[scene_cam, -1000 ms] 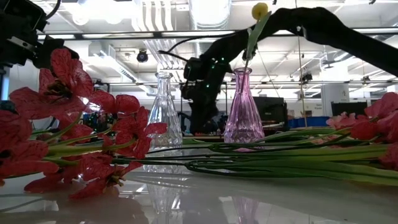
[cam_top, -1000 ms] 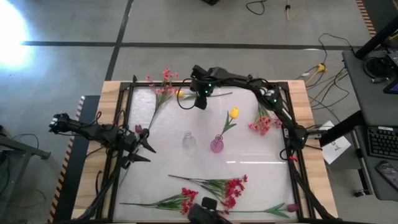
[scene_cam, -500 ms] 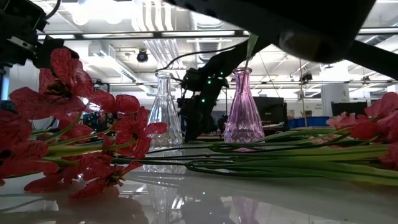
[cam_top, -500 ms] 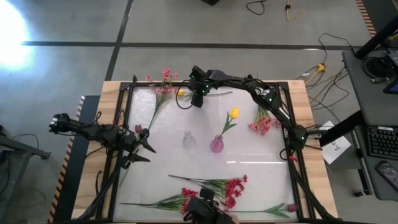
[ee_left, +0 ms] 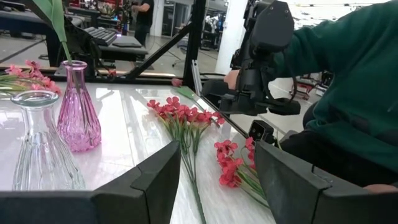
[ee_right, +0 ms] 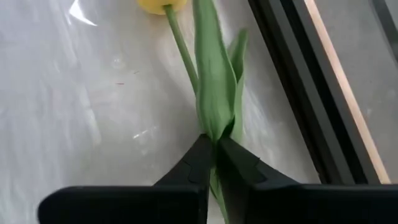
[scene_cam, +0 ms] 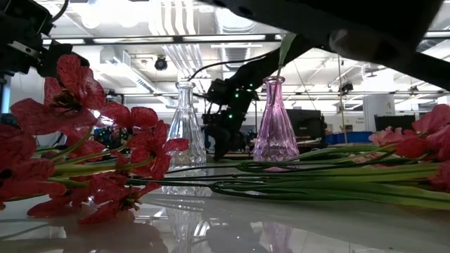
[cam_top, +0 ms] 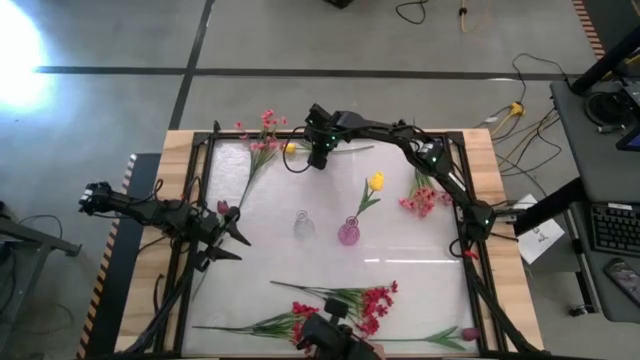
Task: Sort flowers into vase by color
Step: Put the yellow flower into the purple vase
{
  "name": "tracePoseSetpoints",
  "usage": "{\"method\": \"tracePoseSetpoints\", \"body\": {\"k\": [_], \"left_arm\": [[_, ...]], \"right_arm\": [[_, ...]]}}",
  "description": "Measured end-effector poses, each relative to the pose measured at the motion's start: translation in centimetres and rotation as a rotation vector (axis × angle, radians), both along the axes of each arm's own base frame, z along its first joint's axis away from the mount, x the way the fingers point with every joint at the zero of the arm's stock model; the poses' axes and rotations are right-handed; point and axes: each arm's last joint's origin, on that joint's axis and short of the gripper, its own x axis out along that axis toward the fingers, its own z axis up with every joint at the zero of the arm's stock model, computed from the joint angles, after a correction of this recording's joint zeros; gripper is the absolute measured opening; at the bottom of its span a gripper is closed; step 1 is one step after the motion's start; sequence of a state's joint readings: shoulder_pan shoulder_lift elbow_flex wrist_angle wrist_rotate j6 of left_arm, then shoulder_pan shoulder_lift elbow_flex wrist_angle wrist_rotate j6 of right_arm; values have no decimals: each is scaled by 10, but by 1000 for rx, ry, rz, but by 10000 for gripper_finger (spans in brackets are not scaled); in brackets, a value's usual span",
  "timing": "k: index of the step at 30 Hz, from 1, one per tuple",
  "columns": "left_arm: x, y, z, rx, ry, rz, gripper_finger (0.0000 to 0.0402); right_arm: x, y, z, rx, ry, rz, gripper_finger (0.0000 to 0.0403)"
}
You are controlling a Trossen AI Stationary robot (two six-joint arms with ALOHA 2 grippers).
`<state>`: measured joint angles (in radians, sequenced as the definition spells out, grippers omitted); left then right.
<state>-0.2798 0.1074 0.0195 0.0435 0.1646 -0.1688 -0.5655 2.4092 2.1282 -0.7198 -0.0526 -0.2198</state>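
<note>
Flowers: one yellow tulip [ee_right: 214, 93] lies flat at the far edge of the desk [cam_top: 330, 255], blossom toward the far-left corner, beside the black frame rail.
Right hand [ee_right: 212, 163]: clenched on that tulip's stem and leaf, low over the desk at the far side; in the high view it sits at [cam_top: 319, 155].
Stem axis: runs straight away from the right hand's fingers, blossom end farthest out, so I judge a lift would carry it lengthwise.
Pink vase [cam_top: 348, 233]: mid-desk, already holds a yellow flower [cam_top: 376, 181]; lies toward the near side from the right hand.
Clear vase [cam_top: 303, 227]: just beside the pink one, empty.
Left hand [cam_top: 228, 240]: released, fingers spread, waiting at the left edge.
Red sprays [cam_top: 350, 303]: near edge, unsorted.
Pink sprays [cam_top: 420, 200]: right side, another bunch far left.
Nearer arm: right.
</note>
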Motion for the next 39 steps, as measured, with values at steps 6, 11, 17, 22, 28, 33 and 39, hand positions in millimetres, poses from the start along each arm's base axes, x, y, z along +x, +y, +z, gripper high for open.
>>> {"method": "tracePoseSetpoints", "body": {"k": [6,11,17,22,28,33,39], "left_arm": [[0,0,0,0,0,0,194],[0,0,0,0,0,0,194],[0,0,0,0,0,0,194],[0,0,0,0,0,0,194],[0,0,0,0,0,0,194],[0,0,0,0,0,0,194],[0,0,0,0,0,0,194]], "right_arm": [[4,6,32,-38,-55,17,10],[-6,27,119,-127,-222,52,9],[-34,68,211,-189,-407,126,9],[-79,117,299,-231,-698,206,9],[-125,180,355,-155,-974,232,9],[-157,226,379,-40,-1178,279,9],[-166,272,356,-6,-1206,247,9]]}}
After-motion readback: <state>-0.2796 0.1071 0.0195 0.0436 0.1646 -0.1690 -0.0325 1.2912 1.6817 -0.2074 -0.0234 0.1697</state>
